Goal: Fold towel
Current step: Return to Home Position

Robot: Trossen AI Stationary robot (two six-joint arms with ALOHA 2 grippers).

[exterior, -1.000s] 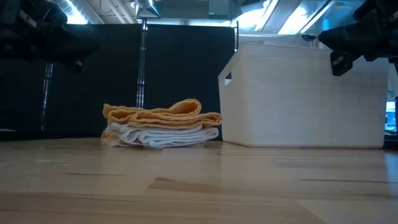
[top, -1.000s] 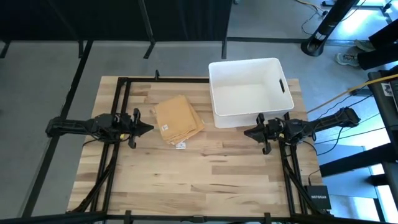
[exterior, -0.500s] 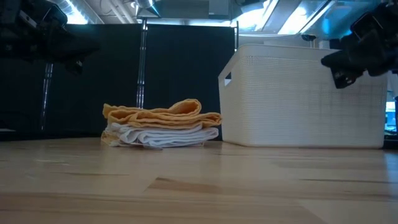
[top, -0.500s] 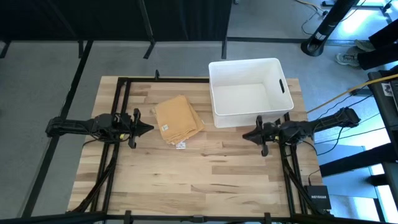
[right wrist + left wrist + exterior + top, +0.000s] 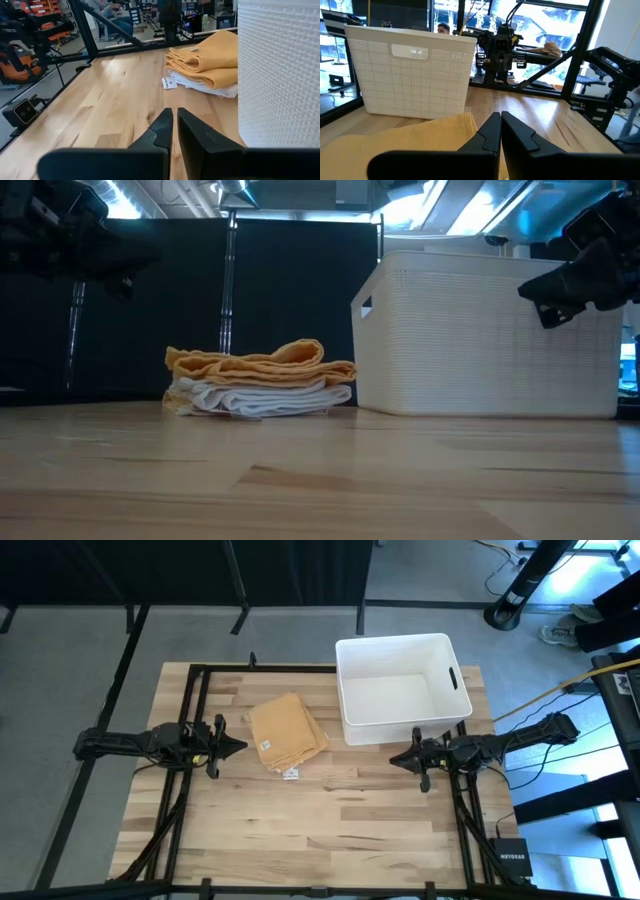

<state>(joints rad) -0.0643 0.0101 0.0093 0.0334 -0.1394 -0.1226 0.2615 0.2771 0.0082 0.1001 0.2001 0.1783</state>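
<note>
Here, yellow towel (image 5: 255,365) atop white towel (image 5: 268,399)

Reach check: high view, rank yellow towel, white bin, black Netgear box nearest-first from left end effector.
1. yellow towel, just ahead of the left end effector
2. white bin, far right of table
3. black Netgear box, bottom-right table corner

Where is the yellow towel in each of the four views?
High view: yellow towel mid-table, left of white bin.
Low view: yellow towel left of centre, atop a white towel.
Left wrist view: yellow towel in foreground, before the bin.
Right wrist view: yellow towel mid-distance, beside the bin.
Landmark: the white bin.
</note>
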